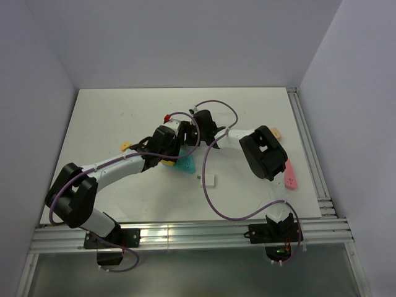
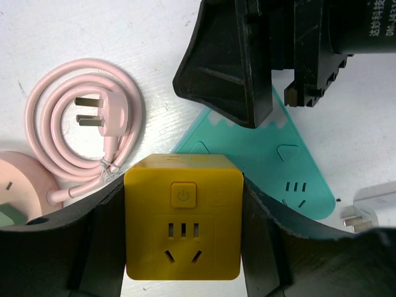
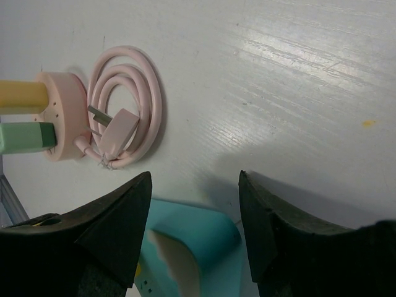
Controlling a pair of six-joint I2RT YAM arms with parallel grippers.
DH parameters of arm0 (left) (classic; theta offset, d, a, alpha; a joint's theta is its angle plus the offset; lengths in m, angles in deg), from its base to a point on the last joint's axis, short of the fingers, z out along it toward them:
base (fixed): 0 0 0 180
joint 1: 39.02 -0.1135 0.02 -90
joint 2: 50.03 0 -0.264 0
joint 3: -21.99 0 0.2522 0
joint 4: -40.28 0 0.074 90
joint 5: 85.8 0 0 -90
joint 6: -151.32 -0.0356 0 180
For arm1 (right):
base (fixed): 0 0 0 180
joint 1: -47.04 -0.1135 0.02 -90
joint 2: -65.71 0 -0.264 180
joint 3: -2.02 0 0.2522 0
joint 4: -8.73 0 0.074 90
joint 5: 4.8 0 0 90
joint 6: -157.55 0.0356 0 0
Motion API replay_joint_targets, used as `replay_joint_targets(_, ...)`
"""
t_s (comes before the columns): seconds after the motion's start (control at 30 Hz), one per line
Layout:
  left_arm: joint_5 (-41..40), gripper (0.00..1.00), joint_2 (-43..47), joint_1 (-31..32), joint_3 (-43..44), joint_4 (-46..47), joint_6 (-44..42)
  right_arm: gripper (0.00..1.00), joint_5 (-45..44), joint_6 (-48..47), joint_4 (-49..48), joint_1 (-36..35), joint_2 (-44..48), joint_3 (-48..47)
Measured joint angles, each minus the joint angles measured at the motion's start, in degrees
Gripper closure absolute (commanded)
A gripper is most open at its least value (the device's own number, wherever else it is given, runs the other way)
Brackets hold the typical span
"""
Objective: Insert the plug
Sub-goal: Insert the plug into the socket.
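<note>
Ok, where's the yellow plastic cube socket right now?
In the left wrist view, bottom centre: the yellow plastic cube socket is clamped by the left gripper, coiled pink cable on its left, teal triangular socket on its right.

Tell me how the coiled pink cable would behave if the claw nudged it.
Probably floppy: the pink cable is thin and looped. Its tie likely holds the coil together, so it should slide as one light bundle.

White lettering on a black motor housing (image 2: 365, 25) begins "DM-J43", cut off by the frame edge, beneath partly cropped Chinese characters. A power symbol marks the button (image 2: 182, 196) of the yellow socket cube (image 2: 148, 247).
</note>
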Motion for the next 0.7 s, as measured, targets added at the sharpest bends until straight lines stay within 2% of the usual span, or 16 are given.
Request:
replay_joint_targets(0.17,-1.68,1.0,-0.55,0.87,0.0,0.81,0.22,0.34,0.04,0.02,-0.04,0.0,0.0,0.07)
replay_joint_targets(0.5,-2.69,1.0,-0.63,2.71,-0.22,1.22,6.16,0.34,-0.57,-0.28,-0.02,0.04,0.26,0.28)
replay_joint_targets(0.7,-3.85,1.0,0.94,3.43,-4.07,6.25,11.39,0.34,-1.53,-0.72,0.31,0.22,0.94,0.98)
